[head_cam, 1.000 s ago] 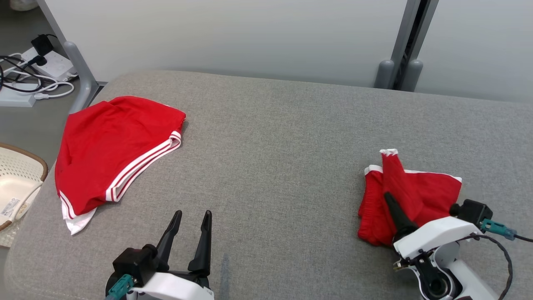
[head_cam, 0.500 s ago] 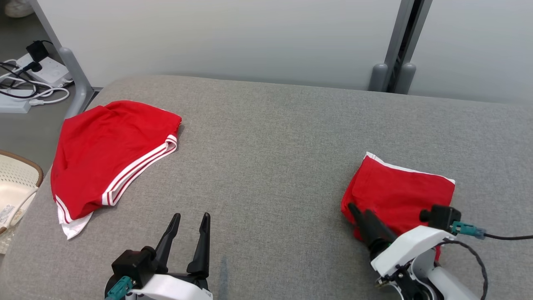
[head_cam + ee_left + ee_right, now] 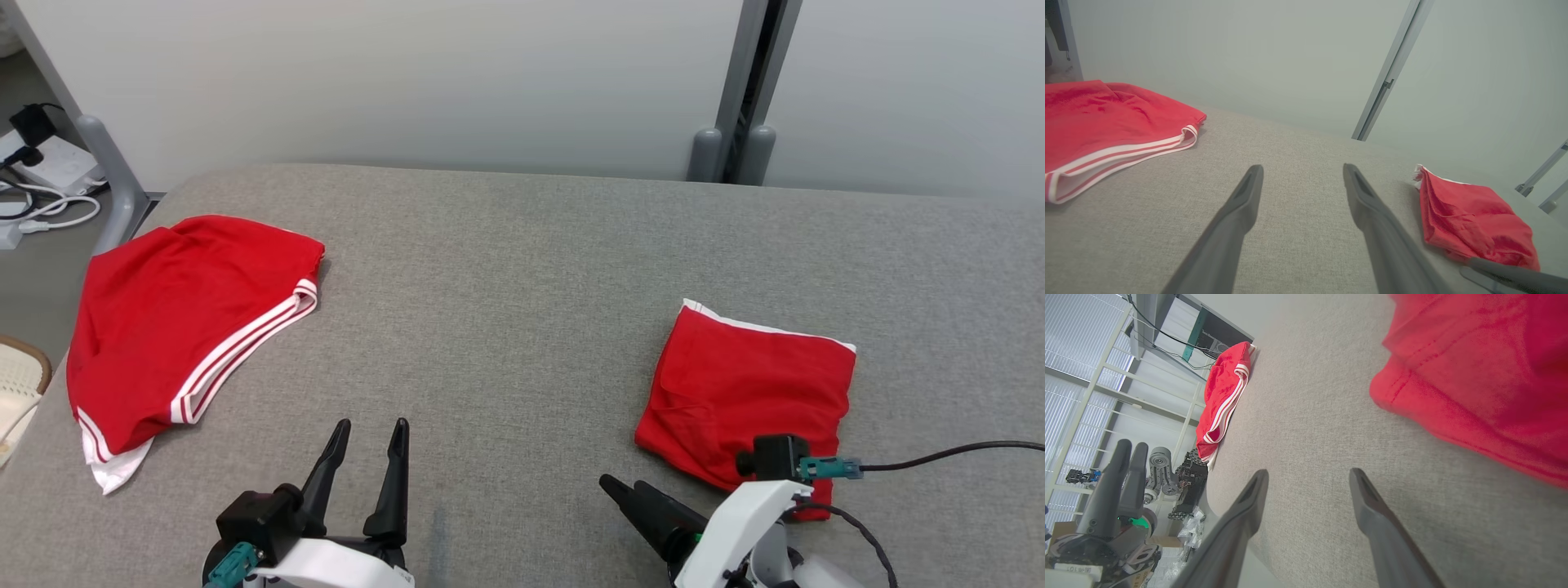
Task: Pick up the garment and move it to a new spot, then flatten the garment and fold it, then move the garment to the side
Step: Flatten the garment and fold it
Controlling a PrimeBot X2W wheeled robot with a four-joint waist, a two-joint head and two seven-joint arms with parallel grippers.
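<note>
Left side: striped red shorts lie loosely spread on the grey cushion, well ahead of the left gripper and off to its left. They are not squared up, so I judge them not part of the step in hand.

Left gripper: parked low at the near edge, fingers pointing forward. The left wrist view shows the fingers spread with bare cushion between them, holding nothing. Likely kept out of the way while the other arm works.

Right gripper: fingers parted, nothing between them in the right wrist view. It sits off the cloth, tips aimed up and to the left.

Folded garment: a compact red square flat on the cushion, just beside the right gripper, ahead of it and to its right, not touching the fingers. A white hem shows along its far edge. It rests on the right part of the cushion, so I judge the fold done and the garment set aside, or nearly so.

Against the earlier frames: a second ago the right fingers were on the cloth with a flap standing up. Half a second ago the flap lay flat and the fingers sat at its near left corner. Now they are clear. The whole head view has shifted, so the apparent drift of the shorts is camera motion.
</note>
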